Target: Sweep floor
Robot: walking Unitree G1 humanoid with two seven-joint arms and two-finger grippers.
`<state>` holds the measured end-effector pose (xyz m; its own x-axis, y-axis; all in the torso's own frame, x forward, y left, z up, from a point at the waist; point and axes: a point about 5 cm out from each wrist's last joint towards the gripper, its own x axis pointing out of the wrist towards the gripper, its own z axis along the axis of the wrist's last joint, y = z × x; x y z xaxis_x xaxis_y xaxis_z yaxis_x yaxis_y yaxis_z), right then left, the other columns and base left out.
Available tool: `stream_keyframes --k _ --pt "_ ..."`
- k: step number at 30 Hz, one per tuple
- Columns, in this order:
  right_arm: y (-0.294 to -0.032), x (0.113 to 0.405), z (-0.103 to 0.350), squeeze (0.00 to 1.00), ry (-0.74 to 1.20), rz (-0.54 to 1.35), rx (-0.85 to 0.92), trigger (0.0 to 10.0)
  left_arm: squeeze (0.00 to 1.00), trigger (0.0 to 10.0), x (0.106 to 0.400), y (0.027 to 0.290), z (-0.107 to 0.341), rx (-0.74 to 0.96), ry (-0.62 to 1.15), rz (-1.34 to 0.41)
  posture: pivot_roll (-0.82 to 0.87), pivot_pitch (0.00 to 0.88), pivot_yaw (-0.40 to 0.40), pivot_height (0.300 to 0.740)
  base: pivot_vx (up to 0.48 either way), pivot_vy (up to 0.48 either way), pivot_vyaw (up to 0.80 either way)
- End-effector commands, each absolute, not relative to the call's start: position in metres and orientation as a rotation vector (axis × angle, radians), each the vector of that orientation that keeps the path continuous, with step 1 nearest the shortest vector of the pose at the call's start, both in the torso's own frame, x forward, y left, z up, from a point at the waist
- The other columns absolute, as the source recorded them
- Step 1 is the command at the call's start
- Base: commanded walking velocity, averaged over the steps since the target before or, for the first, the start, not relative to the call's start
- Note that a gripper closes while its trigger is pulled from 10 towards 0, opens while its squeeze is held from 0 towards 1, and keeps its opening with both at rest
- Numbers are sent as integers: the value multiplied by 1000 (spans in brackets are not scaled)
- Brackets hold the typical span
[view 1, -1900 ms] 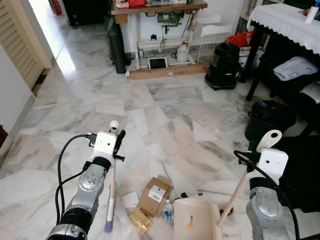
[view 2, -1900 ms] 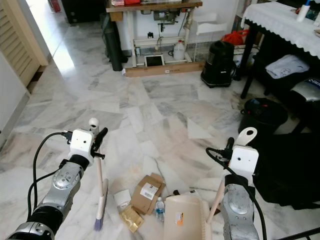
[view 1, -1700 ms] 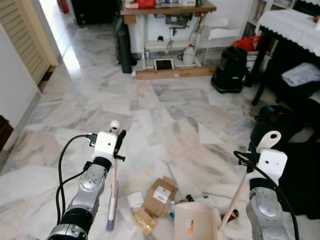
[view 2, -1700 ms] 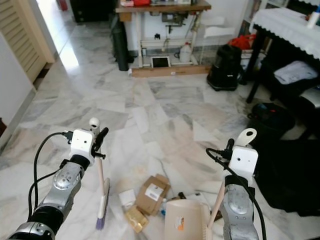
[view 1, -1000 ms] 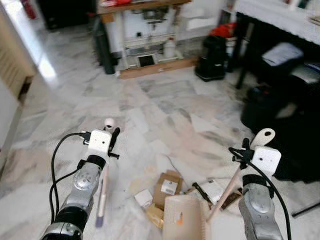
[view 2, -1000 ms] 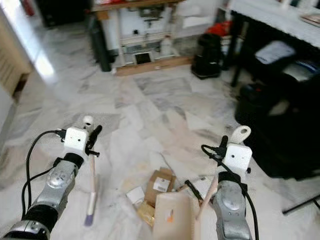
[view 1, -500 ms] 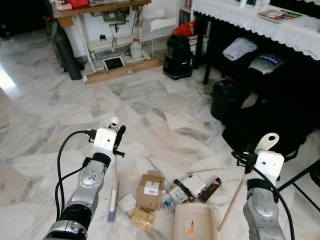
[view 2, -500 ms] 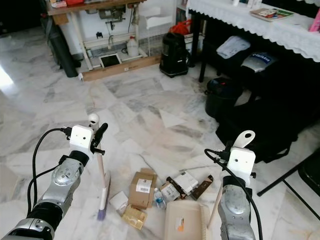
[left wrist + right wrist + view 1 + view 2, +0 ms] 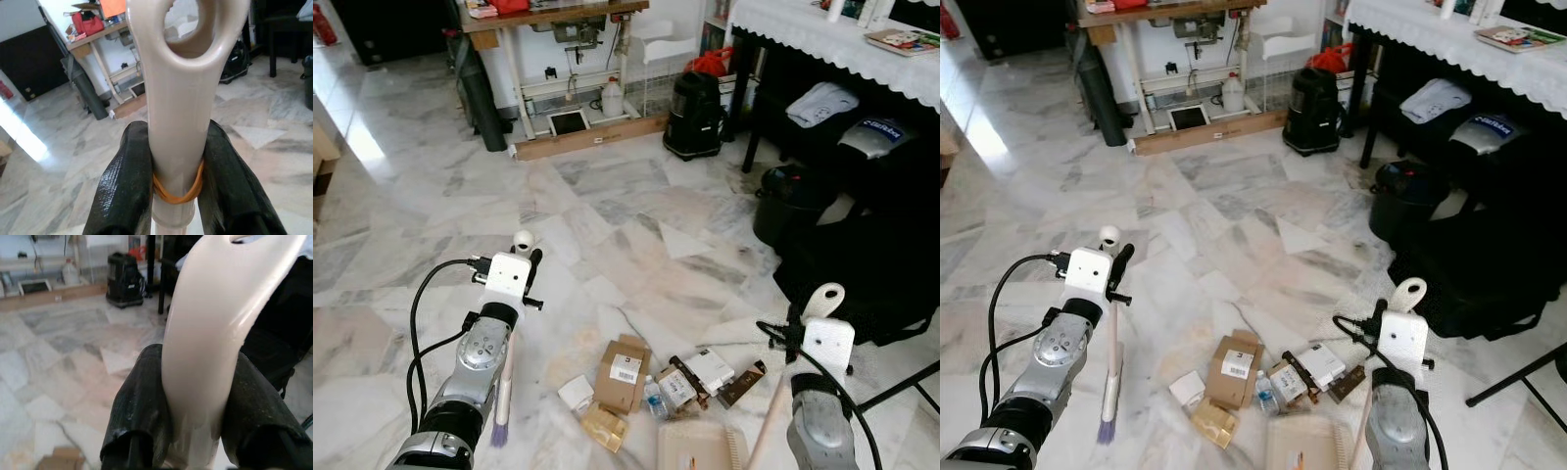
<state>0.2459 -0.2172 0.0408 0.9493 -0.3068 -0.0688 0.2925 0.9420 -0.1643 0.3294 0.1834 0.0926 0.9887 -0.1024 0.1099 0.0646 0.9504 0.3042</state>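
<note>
The left gripper (image 9: 178, 196) is raised at about 8 o'clock in the head view, and its fingers (image 9: 124, 191) are pressed on the beige handle of the broom (image 9: 502, 392). The broom hangs almost upright, with its purple bristles low near the marble floor (image 9: 607, 196).

At about 6 o'clock lies the litter: a cardboard box (image 9: 623, 372), a small water bottle (image 9: 654, 398) and some packets. Just below them is the dustpan (image 9: 700, 448), probably resting on the floor, though the frame edge cuts it off.

The right gripper (image 9: 195, 431), at about 5 o'clock, pinches the cream handle of the dustpan.

Farther away, a workbench (image 9: 558, 15) stands at 12 o'clock, a black vacuum cleaner (image 9: 693, 101) at 1 o'clock and a black bucket (image 9: 788, 201) at 3 o'clock.
</note>
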Motion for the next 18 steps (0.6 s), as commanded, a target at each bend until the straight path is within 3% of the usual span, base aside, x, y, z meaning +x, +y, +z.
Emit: stream_keyframes --k 1,18 --pt "-219 241 40 0 87 -301 -168 10000 0 10000 330 185 94 323 -131 -91 20 40 59 740 0 0 0" --pt "-215 233 29 0 71 -237 -198 10000 0 10000 320 189 81 268 -86 -132 28 105 67 740 0 0 0"
